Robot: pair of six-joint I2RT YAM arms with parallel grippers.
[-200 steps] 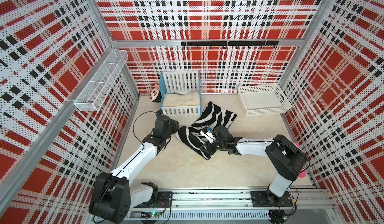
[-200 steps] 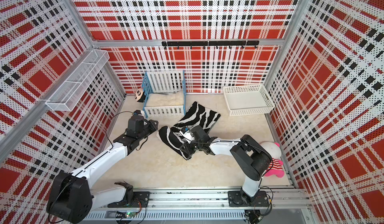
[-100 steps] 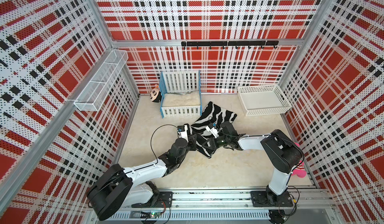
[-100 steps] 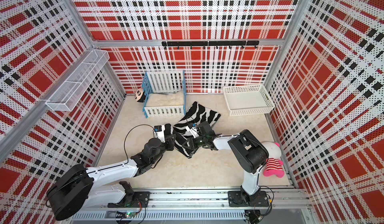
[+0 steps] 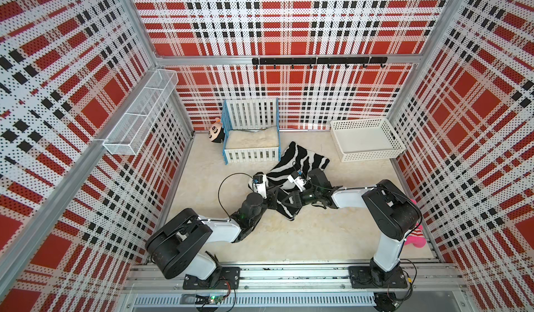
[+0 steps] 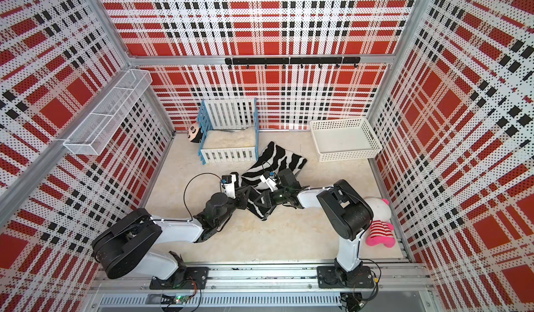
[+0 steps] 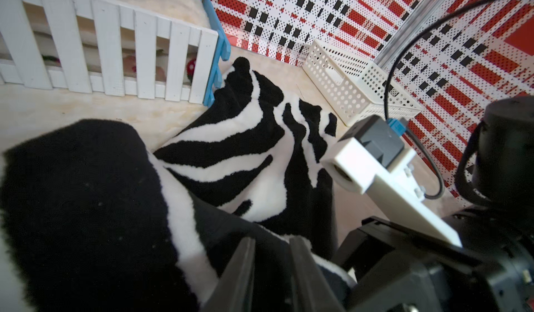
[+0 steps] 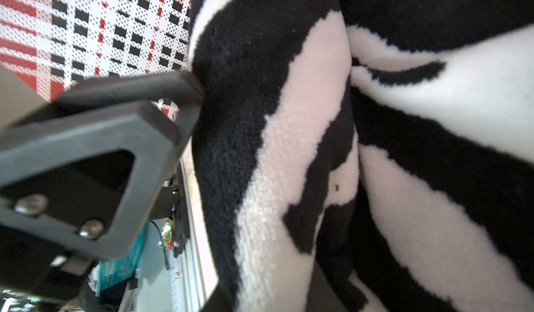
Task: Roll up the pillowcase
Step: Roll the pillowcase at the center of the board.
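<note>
- table [image 5: 318,238] is carrying everything
- pillowcase [image 5: 303,163] is lying bunched mid-table, stripes up, with its far corner just beside the crib [image 5: 251,151], left of the white basket [image 5: 367,155]
- left pincer [image 7: 273,247] is standing narrow, open just over the pillowcase's near end
- right pincer [image 5: 289,201] is facing it with one finger [image 8: 185,93] pressing the cloth; cannot tell if it's gripping

Red-black-white plaid walls [image 5: 289,21]; cream floor [image 5: 318,238]; white slatted crib [image 5: 251,154]; white basket [image 5: 370,155]; wire shelf [image 5: 138,116].
</note>
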